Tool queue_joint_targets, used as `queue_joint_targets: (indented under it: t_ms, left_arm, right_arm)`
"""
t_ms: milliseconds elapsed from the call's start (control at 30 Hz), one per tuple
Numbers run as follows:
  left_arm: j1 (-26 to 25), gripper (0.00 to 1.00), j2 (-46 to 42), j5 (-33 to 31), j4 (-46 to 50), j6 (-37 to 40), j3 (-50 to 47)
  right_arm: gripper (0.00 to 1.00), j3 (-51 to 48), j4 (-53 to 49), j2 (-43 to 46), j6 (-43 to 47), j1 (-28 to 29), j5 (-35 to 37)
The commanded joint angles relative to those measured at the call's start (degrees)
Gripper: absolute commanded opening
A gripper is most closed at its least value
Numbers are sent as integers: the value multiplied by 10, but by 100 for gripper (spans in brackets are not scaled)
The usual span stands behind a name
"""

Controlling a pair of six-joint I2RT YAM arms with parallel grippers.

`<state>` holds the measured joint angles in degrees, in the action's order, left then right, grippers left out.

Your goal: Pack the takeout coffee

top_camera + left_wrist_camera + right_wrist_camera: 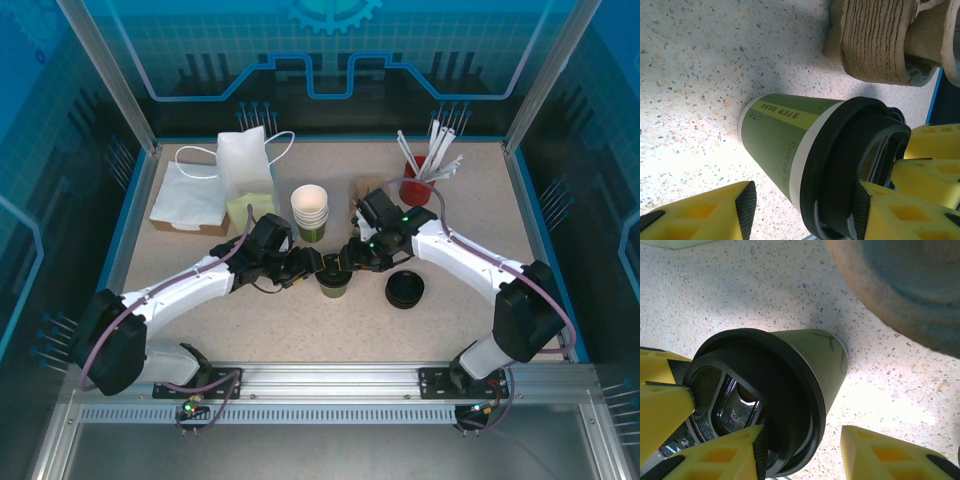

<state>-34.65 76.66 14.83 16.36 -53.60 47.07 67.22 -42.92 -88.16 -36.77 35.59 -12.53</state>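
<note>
The takeout coffee cup (335, 284) stands at the table's middle, dark green with a black lid (334, 270) on top. In the left wrist view the cup (775, 135) wears the lid (840, 165). My left gripper (804, 205) straddles the lid's rim, one pad on the lid's top and the other finger (715, 212) clear of the cup wall, so it is open. My right gripper (802, 440) straddles the opposite side of the lid (790, 385) the same way. Its outer finger (890, 455) stands apart from the cup (820, 355), so it is open too. Both grippers (318, 268) (350, 262) meet over the cup.
A stack of black lids (405, 289) lies right of the cup. A stack of paper cups (310, 212), the brown pulp carrier (362, 195) and a red cup of straws (415, 185) stand behind. A white paper bag (245, 165) and napkins (190, 195) sit at the back left.
</note>
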Motion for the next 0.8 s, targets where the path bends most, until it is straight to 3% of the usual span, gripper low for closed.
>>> queue_joint_targets:
  t_ms: [0,767]
  left_arm:
    - [2,54,13,-26,93,17,-24]
    - [2,45,36,-51,127,4,-25]
  right_arm:
    - [44,4,-59,-17,13,1,8]
    - [41,16,-94,-40,25,-5,2]
